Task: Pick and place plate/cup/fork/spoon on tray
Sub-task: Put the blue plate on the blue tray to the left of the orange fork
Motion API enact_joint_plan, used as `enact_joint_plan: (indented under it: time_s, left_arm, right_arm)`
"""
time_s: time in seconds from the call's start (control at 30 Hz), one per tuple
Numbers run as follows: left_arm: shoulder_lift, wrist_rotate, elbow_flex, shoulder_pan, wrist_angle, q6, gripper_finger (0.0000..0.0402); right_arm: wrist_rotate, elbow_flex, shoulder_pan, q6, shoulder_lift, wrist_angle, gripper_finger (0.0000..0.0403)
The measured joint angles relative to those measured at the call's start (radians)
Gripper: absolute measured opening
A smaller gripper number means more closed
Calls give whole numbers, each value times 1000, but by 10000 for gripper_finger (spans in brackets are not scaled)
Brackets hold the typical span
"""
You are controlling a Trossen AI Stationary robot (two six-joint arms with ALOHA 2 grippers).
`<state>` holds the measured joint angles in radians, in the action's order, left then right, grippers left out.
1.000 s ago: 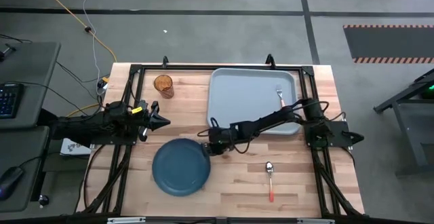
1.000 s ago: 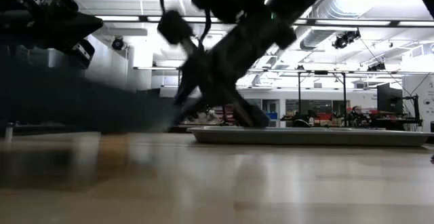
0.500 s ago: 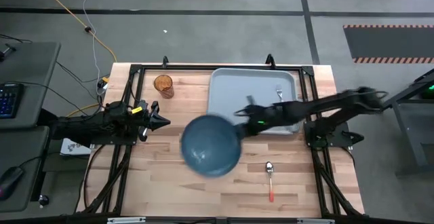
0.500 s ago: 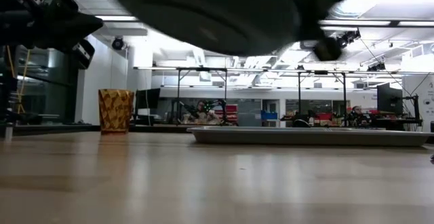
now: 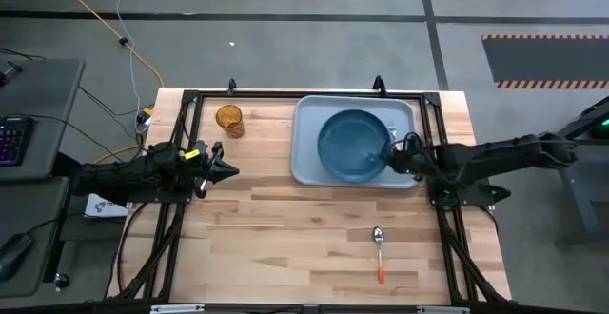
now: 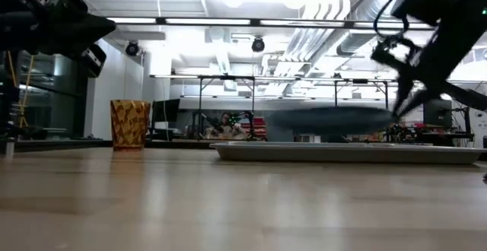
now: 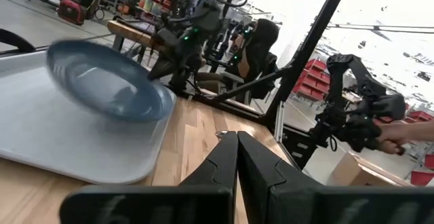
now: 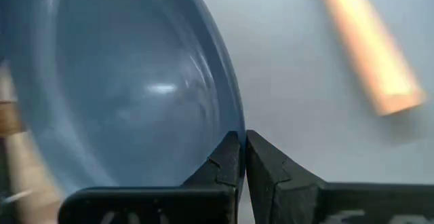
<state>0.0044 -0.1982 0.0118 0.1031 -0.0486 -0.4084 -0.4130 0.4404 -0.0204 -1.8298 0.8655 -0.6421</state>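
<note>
Right of centre in the high view, the right tool (image 5: 398,152) is clenched on the rim of the plate (image 5: 353,145), holding it over the tray (image 5: 306,157); the low view suggests the plate hangs just above it. At centre left the left tool (image 5: 226,169) waits, fingers pressed together. The cup (image 5: 229,119) stands upper left on the worktop (image 5: 285,228); the spoon (image 5: 379,249) lies lower right.

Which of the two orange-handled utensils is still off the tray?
The spoon: round silver bowl, lying alone on the bare wood on the right arm's side. The fork's handle lies on the tray beside the plate.
</note>
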Motion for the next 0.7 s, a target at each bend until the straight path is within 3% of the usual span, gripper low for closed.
enact_joint_plan:
  time_s: [0.4,0.7]
  left_arm:
    - [0,0,0,0,0,0,0]
    - [0,0,0,0,0,0,0]
  right_arm:
    - [119,-2,-235,196,19,-29,0]
    - [212,-1,-321,265,47,20,0]
